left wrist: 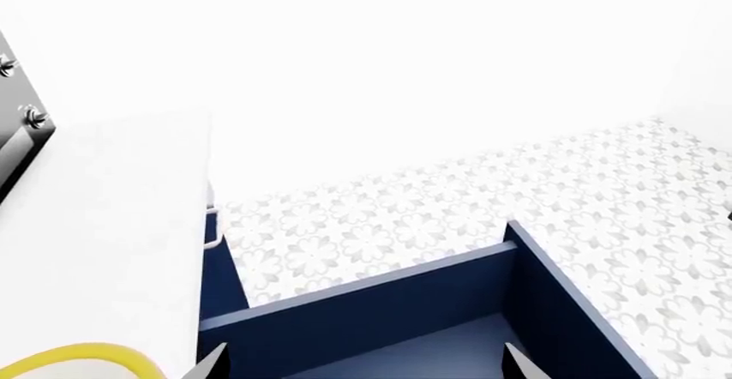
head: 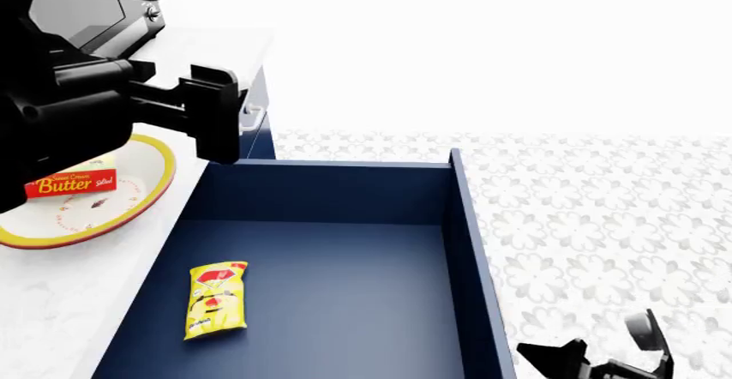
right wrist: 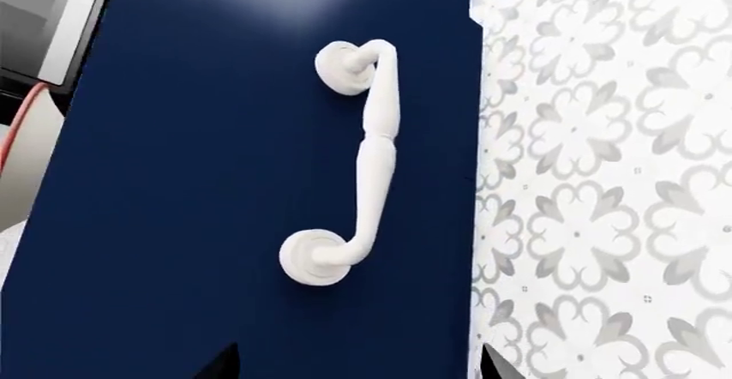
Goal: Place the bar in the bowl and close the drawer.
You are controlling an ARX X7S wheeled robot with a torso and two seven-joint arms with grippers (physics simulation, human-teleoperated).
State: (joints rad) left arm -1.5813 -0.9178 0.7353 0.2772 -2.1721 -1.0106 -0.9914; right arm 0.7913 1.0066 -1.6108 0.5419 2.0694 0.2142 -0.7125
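The red and pale yellow bar [head: 71,184] lies inside the bowl [head: 147,192], which sits on the counter left of the drawer. The bowl's yellow rim [left wrist: 86,355] shows in the left wrist view. The navy drawer [head: 469,250] is pulled wide open. My left gripper [head: 218,120] hangs open and empty over the drawer's back left corner, and its tips [left wrist: 363,366] frame the drawer's inner wall [left wrist: 378,302]. My right gripper [head: 601,346] is open low at the right, outside the drawer. Its tips [right wrist: 360,366] face the drawer front [right wrist: 195,182] below the curved white handle [right wrist: 363,160].
A flat yellow snack packet [head: 216,299] lies on the drawer floor near its left wall. A white counter [head: 57,319] runs along the left, with a dark appliance [head: 81,10] at its back. Patterned floor tiles [head: 595,216] spread to the right of the drawer.
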